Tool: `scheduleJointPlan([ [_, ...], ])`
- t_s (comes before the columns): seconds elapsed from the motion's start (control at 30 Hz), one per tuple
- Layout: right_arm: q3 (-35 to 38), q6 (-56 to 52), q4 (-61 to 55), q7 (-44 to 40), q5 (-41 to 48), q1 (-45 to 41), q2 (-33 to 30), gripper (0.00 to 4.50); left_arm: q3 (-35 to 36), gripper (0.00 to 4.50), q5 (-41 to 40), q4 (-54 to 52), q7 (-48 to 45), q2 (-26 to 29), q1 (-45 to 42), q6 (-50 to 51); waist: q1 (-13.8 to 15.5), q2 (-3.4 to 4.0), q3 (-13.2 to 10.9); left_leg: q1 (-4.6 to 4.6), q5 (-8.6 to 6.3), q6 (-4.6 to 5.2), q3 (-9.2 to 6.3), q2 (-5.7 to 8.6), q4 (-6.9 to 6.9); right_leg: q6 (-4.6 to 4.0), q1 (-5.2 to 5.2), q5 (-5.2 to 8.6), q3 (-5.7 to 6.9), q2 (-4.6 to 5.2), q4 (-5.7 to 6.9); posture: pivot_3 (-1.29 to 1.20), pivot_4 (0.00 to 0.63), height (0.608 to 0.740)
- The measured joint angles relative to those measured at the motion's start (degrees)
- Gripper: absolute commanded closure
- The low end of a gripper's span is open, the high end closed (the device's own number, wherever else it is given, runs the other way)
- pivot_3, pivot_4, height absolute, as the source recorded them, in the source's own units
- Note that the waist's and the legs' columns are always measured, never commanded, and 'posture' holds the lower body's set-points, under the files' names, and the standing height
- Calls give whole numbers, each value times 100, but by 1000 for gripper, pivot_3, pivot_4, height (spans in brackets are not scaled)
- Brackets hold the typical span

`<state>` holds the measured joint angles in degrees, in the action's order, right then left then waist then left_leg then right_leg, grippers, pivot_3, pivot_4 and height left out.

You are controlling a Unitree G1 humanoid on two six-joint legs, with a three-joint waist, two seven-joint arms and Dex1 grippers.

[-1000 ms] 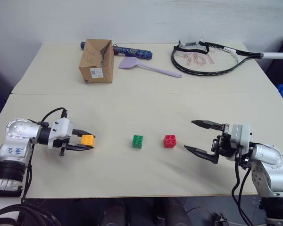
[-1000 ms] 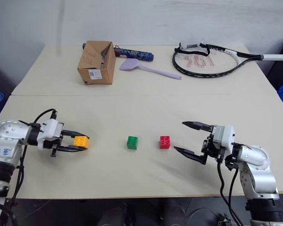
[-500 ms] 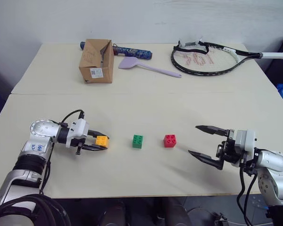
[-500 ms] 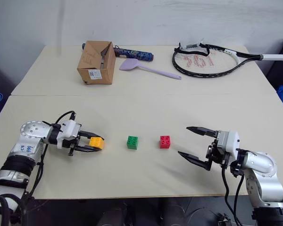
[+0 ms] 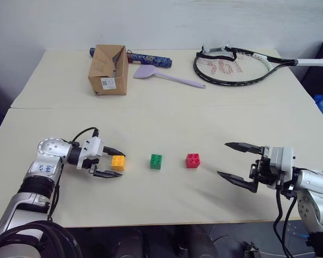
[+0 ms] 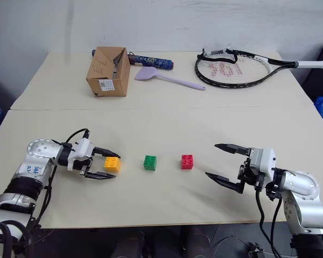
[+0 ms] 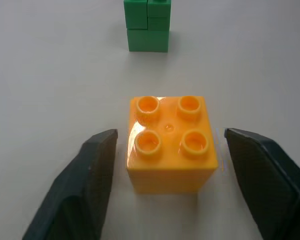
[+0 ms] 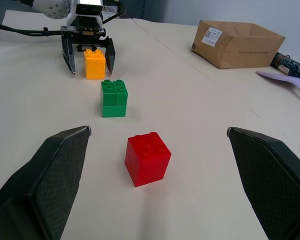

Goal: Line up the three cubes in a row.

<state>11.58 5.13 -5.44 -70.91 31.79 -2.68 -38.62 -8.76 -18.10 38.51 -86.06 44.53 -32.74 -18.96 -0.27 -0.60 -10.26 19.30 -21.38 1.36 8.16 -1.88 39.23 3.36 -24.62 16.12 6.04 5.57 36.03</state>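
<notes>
The small yellow-orange studded plastic cube (image 5: 117, 162) sits on the pale bench (image 5: 167, 129), left of the green studded cube (image 5: 156, 161), with the red studded cube (image 5: 192, 160) beyond. The left gripper (image 5: 114, 163) straddles it, jaws apart; back straight out without nudging it. The right gripper (image 5: 234, 166) is wide open and empty.

So the 3 cubes (image 5: 156, 161) sit in a row across the near table (image 5: 167, 123), the left gripper (image 5: 116, 163) straddling the leftmost one, the right gripper (image 5: 232, 160) off to their right, and the cardboard box (image 5: 107, 70), spatula (image 5: 164, 76) and racket (image 5: 234, 65) lie along the far side.
</notes>
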Motion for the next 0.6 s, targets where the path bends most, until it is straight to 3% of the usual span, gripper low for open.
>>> scheduleJointPlan([
  [0.1,16,1,147,-113,5,13,-44,0,440,17,-83,-302,47,297,453,11,-18,0,0,0,-1,-1,0,-3,0,0,-2,0,-3,0,-1,0,150,740],
  [0.23,356,174,458,-365,10,186,-319,0,1815,17,-161,-1316,1024,885,2227,78,-111,1,-1,-1,-6,0,-7,-11,-11,-1,1,0,-4,7,-5,0,150,740],
  [0.37,647,438,1060,-637,-35,-6,-595,0,3153,17,-551,-2698,1603,992,4079,994,-132,1,-2,-11,-11,5,-8,-5,-10,-1,8,1,-7,23,-20,0,150,740],
  [0.47,667,699,1537,-917,-152,-389,-740,0,3577,17,-746,-3653,1856,882,4861,1571,-96,11,-6,-12,-13,1,-16,2,-10,-3,9,2,-2,33,-16,0,150,740],
  [0.6,632,817,1984,-1220,-162,-849,-800,0,3598,17,-826,-4367,2183,537,5112,1962,-31,25,-7,-12,-13,-5,-19,2,-11,-9,7,5,3,32,-9,0,150,740],
])
